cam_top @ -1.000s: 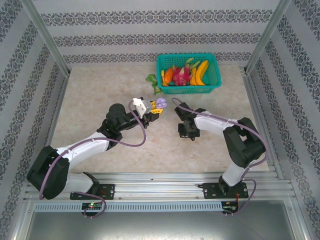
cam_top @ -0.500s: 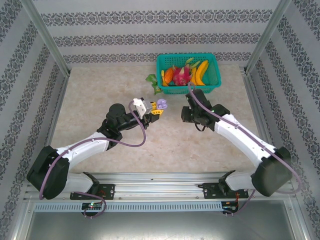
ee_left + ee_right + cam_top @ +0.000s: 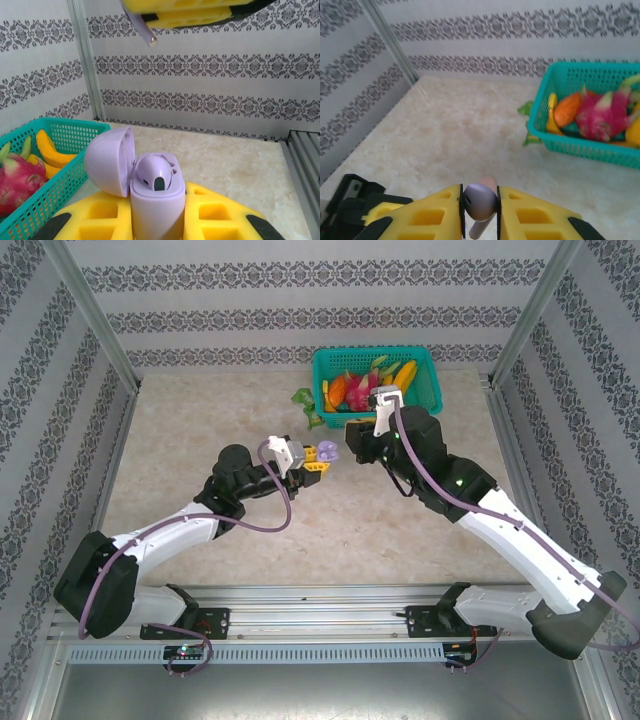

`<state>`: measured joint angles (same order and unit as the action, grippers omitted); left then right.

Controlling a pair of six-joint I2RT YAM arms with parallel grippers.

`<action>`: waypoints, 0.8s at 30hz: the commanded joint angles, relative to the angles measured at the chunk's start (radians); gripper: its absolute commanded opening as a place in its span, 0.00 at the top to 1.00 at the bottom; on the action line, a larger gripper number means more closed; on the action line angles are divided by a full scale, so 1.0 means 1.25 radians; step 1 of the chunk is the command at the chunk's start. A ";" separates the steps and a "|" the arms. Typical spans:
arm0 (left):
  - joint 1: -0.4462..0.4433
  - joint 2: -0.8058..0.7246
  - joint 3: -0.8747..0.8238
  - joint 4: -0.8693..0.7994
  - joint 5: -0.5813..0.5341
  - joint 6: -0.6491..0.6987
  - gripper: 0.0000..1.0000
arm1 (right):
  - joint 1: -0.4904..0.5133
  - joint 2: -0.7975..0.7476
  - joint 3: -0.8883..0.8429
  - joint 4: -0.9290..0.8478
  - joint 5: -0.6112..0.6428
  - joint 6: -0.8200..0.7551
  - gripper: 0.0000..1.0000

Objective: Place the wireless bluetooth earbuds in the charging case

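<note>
The left jaws are clamped on the purple case (image 3: 155, 210), lid (image 3: 107, 160) tipped back so the inside is open to reach. Near them the right jaws pinch a purple earbud (image 3: 480, 201) by its head, stem free, likely to slide in.

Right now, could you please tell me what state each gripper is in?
Left gripper: closed on the open purple charging case.
Right gripper: closed on a purple earbud.
</note>
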<state>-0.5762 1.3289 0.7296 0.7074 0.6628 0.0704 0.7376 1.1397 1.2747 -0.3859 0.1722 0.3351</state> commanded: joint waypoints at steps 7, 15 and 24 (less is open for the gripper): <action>-0.011 0.026 0.053 0.094 0.010 -0.061 1.00 | 0.016 -0.070 -0.120 0.184 -0.011 -0.061 0.78; -0.011 0.041 0.075 0.113 0.006 -0.082 1.00 | 0.016 -0.076 -0.151 0.224 -0.047 -0.030 0.78; -0.011 0.042 0.079 0.122 -0.005 -0.094 1.00 | 0.012 -0.063 -0.162 0.259 -0.112 -0.008 0.78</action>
<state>-0.5762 1.3796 0.7925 0.7952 0.6582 -0.0284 0.7441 1.0611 1.0836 -0.1135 0.0780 0.3042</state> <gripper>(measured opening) 0.210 0.222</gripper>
